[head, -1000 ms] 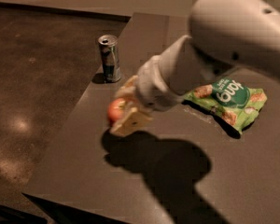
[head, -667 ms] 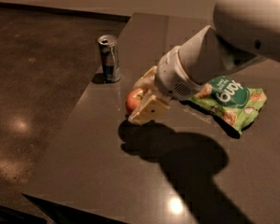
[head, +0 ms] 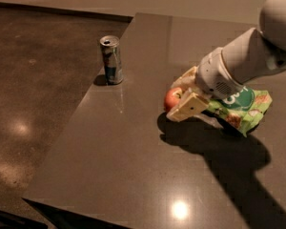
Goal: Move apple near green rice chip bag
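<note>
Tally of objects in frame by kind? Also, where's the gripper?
can: 1
apple: 1
chip bag: 1
Total: 3
The gripper is closed on the apple, right beside the chip bag.

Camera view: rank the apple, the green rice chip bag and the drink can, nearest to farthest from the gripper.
1. apple: gripped between the fingers of the gripper, at its left tip.
2. green rice chip bag: lying just right of the gripper.
3. drink can: farthest, upright by the left edge of the table.
</note>
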`<move>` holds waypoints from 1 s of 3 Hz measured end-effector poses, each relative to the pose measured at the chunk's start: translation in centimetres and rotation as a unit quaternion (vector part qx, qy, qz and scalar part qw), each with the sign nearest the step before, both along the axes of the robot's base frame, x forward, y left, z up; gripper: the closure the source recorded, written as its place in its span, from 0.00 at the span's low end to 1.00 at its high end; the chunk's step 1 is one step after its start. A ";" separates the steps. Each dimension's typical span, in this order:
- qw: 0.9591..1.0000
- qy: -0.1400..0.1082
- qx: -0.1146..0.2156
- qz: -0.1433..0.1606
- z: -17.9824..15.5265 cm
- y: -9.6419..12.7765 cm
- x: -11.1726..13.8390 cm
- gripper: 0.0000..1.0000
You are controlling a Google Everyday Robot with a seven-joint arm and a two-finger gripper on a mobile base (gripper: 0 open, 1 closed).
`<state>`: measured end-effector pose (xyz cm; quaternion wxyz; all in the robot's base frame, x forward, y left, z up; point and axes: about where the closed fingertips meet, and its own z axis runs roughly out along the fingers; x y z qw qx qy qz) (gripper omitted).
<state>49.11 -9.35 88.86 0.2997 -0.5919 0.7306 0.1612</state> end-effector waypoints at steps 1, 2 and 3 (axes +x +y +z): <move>1.000 0.007 -0.007 -0.008 -1.1 -3.6 0.3 0.86; 1.000 0.011 -0.005 -0.002 -1.9 -5.9 0.2 0.55; 1.000 0.010 -0.003 0.007 -2.1 -6.9 0.0 0.31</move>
